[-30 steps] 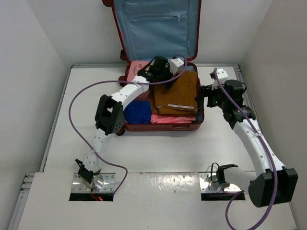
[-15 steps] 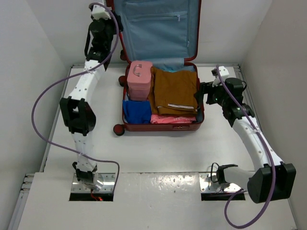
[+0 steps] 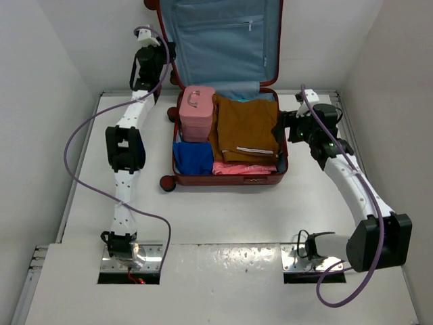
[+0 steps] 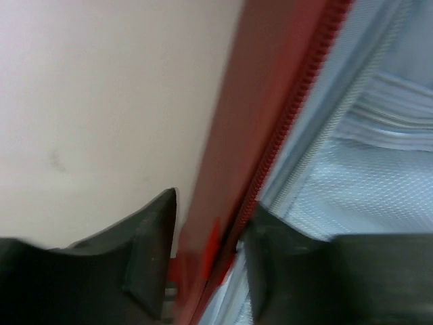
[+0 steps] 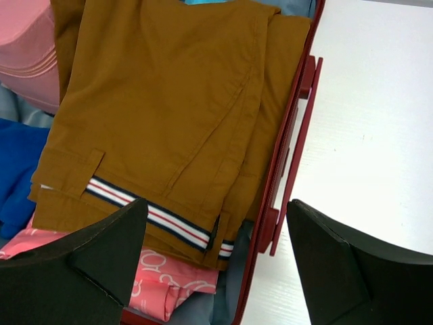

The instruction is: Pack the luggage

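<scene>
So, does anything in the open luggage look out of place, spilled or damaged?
Nothing stands out. The pink case, brown trousers, blue garment and pink garment all lie inside the luggage, none hanging over its rim.

Pink case (image 3: 197, 113) beside brown trousers (image 3: 247, 128)

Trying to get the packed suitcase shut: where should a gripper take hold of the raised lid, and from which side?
Take the lid by its thin red side rim, coming from the left. The lid stands upright, so that edge is exposed and narrow enough to pinch; the left gripper straddles it there.
</scene>
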Controlling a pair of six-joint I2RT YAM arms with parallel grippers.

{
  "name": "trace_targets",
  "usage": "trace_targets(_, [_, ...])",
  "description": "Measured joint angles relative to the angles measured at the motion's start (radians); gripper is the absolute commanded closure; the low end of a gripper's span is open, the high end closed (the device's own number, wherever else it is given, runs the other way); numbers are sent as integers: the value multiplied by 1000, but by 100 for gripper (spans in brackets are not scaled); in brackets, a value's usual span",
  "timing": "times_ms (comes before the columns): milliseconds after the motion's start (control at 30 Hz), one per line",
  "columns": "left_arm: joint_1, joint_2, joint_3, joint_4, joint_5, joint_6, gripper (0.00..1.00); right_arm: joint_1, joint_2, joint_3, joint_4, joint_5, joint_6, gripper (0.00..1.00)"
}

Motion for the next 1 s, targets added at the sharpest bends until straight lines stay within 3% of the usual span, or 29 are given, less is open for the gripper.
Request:
trace_targets(67, [-2,0,0,16,23,-3,73,0,16,10,5,0,3,17])
trace_targets(100, [-3,0,-1,23,32,-4,87,0,23,14,6,1,3,17])
trace_targets(167, [-3,0,-20,61,52,13,98,0,33,18,11,1,4,18])
trace_targets(367, [21,-97,-304,291,118,56,100,1,43,20,12,2,4,18])
trace_targets(600, [38,-396,-772,507,262,188,100,1,29,19,17,1,3,18])
trace_targets(667, [34,-491,-903,552,299,261,85,1,13,17,17,0,3,18])
trace_targets(700, [32,-534,-962,568,319,298,38,1,3,15,17,-1,3,18])
trace_targets(733, [30,-580,-1016,575,344,338,16,0,-7,11,17,-3,3,18])
trace_targets(767, [29,-620,-1059,573,375,358,2,0,-16,8,17,-5,3,18])
trace_targets(1000, [45,-1035,-1365,479,588,602,0,-21,-92,-16,-2,-17,-3,18])
